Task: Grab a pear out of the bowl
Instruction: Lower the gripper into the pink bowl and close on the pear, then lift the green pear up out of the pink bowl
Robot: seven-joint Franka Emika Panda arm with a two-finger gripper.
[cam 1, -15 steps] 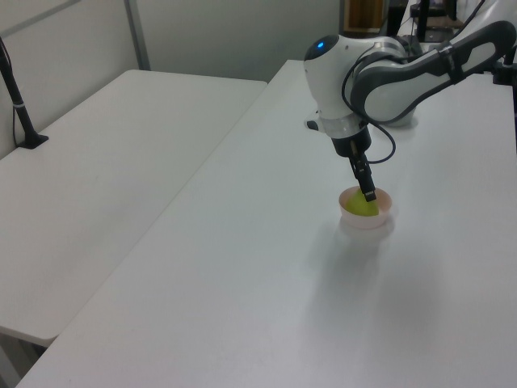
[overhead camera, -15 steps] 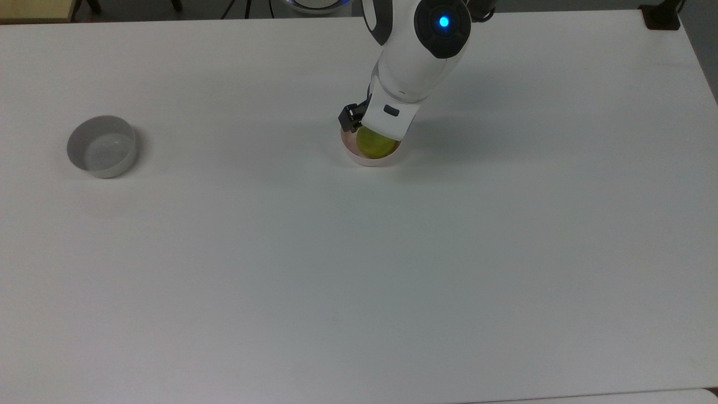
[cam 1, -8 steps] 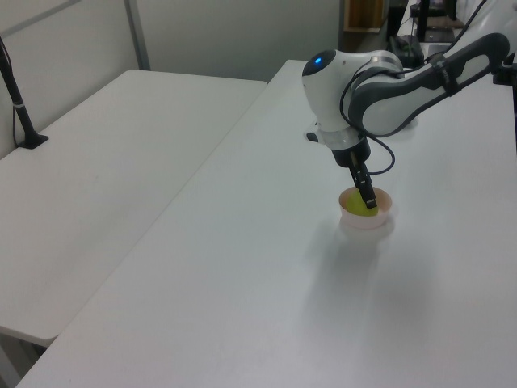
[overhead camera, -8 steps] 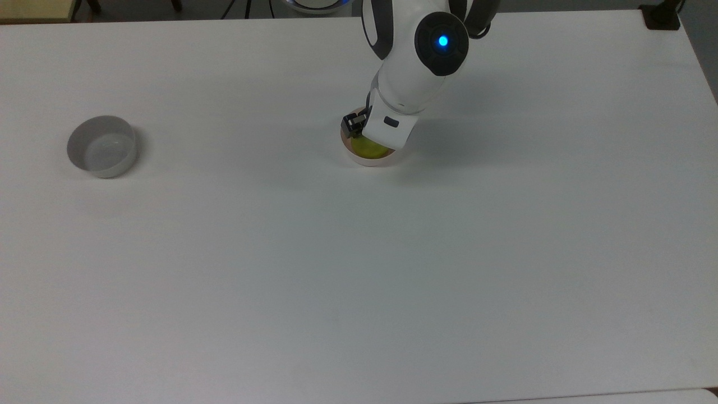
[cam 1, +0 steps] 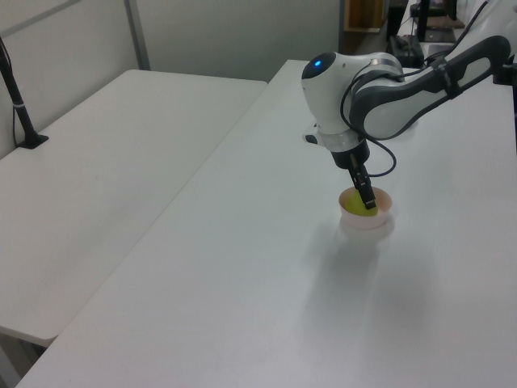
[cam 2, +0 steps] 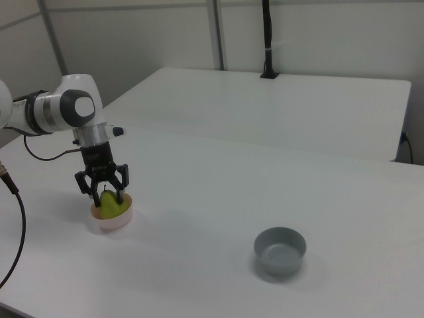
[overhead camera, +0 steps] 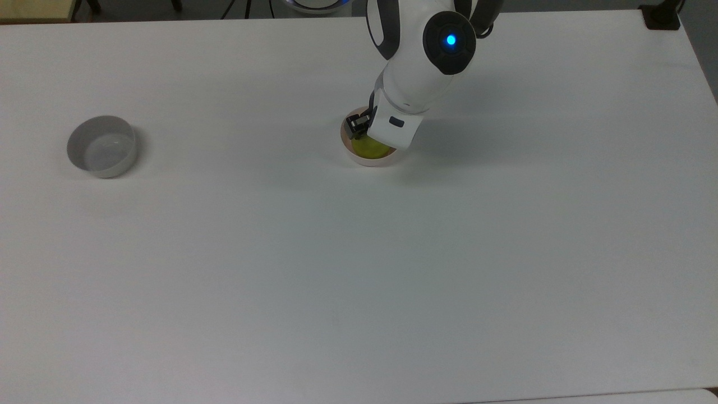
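Note:
The yellow-green pear [overhead camera: 366, 149] [cam 2: 111, 208] sits upright in the pale pink bowl [overhead camera: 374, 163] [cam 2: 114, 222] near the table's far middle in the top view. My gripper [cam 2: 105, 193] [cam 1: 368, 199] hangs at a slight tilt over the bowl, open. Its black fingers [overhead camera: 354, 125] stand on either side of the pear's narrow top, just above the rim. In the top view the white hand covers much of the pear and the bowl's far side.
A grey bowl [overhead camera: 102, 147] [cam 2: 280, 250] with nothing in it stands far off at the top view's left. The white table [overhead camera: 336, 280] spreads wide in front of the pink bowl. A second white table [cam 1: 105, 170] adjoins it.
The gripper has come down over the bowl, so its fingers now flank the pear's top. The pear and both bowls have stayed in place.

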